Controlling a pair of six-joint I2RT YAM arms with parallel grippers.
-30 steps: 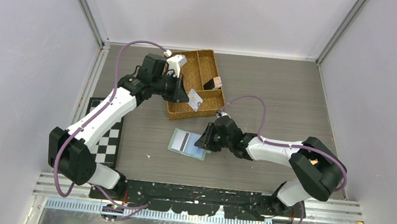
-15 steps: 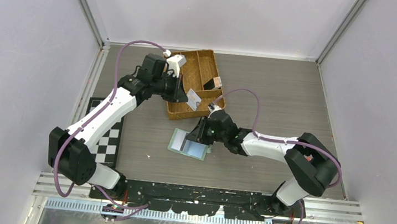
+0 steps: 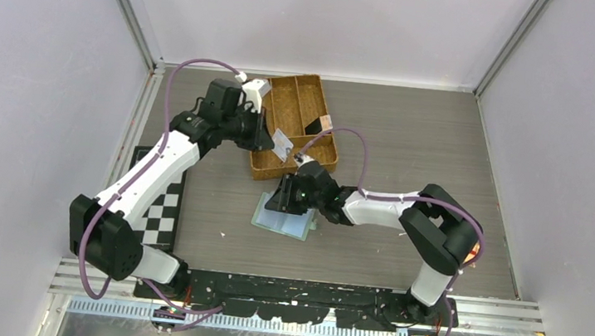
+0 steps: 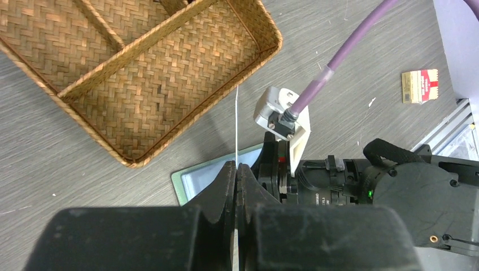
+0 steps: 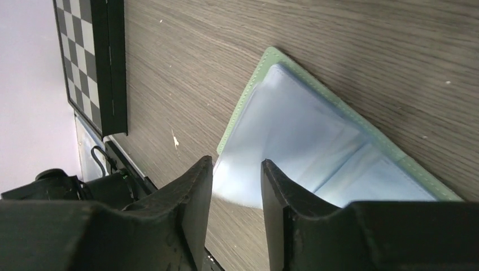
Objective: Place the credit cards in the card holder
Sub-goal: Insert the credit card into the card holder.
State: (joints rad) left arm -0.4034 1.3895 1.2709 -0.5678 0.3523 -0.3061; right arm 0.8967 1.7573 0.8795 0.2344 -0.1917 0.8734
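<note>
The card holder (image 3: 283,221) lies open on the table, sage-green rim (image 5: 247,109) round a pale blue inside (image 5: 299,135). My right gripper (image 5: 237,169) hangs low over its left part with the jaws apart and nothing pinched between them; in the top view my right gripper (image 3: 279,199) covers much of the holder. My left gripper (image 3: 270,138) is above the front of the woven tray, shut on a light credit card (image 3: 282,144). The left wrist view shows that card (image 4: 236,124) edge-on as a thin white line rising from the closed jaws of my left gripper (image 4: 236,166).
The brown woven divided tray (image 3: 312,94) stands behind the holder, with a dark item (image 3: 315,125) in one compartment. A checkerboard (image 3: 158,203) lies at the left. A small red-and-tan card (image 4: 419,86) lies on the table right of the right arm.
My right gripper has slid left across the card holder and the striped card that lay on it is now out of sight. My left gripper has moved its card slightly left.
</note>
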